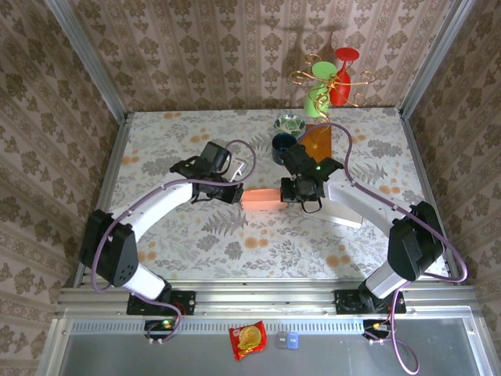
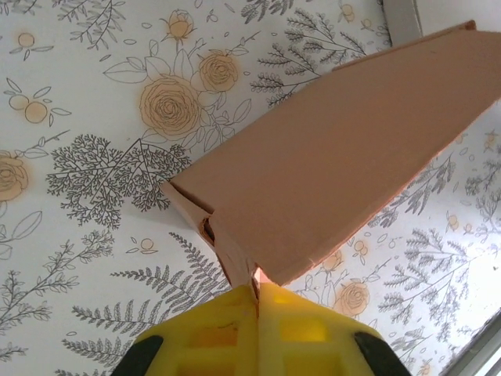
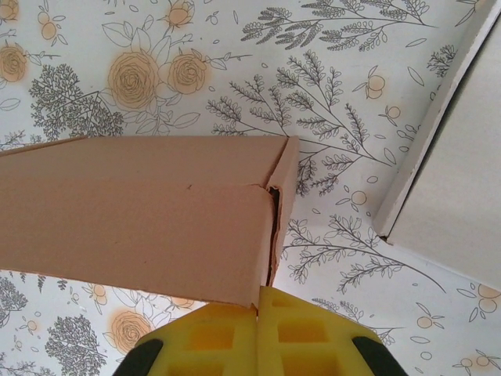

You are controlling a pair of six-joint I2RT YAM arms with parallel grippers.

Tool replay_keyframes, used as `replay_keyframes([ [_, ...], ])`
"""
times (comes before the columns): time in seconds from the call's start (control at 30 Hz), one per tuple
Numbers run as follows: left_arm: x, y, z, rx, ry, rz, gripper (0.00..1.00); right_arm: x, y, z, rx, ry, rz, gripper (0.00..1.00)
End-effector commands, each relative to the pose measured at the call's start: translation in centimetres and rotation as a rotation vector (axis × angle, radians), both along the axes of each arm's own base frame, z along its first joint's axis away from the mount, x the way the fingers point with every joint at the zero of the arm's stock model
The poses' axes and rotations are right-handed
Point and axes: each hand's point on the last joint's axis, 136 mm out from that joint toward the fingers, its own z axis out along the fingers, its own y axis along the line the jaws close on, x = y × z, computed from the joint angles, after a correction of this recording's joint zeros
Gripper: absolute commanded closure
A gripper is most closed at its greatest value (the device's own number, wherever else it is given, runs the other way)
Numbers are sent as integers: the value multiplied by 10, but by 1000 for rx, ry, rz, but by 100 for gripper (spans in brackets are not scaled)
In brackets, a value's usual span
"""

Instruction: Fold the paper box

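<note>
The paper box (image 1: 262, 197) is a long pink-brown cardboard box lying across the middle of the flowered table, between the two arms. My left gripper (image 1: 235, 193) is shut on its left end; in the left wrist view the yellow fingers (image 2: 227, 317) pinch a folded end flap of the paper box (image 2: 329, 157). My right gripper (image 1: 301, 194) is shut on the right end. In the right wrist view the paper box (image 3: 141, 211) runs left from the yellow fingers (image 3: 301, 325), which pinch its lower corner beside a gaping end seam.
A flat white board (image 1: 348, 205) lies under the right arm, its edge at the right (image 3: 462, 196) in the right wrist view. At the table's back stand a dark cup (image 1: 282, 146), a patterned bowl (image 1: 290, 124), an orange box (image 1: 316, 141) and a wire stand with coloured cups (image 1: 333, 74).
</note>
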Motion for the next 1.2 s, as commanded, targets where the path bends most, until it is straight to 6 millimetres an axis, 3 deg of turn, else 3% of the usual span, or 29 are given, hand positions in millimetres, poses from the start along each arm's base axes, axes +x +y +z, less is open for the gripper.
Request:
replay_keyframes([
  [0.0,-6,-10,2,-32,92,44,95,1,9,2,34,20,-4,100],
  [1.17,2,-2,4,-93,360,225,96,3,7,-2,41,36,-5,100],
])
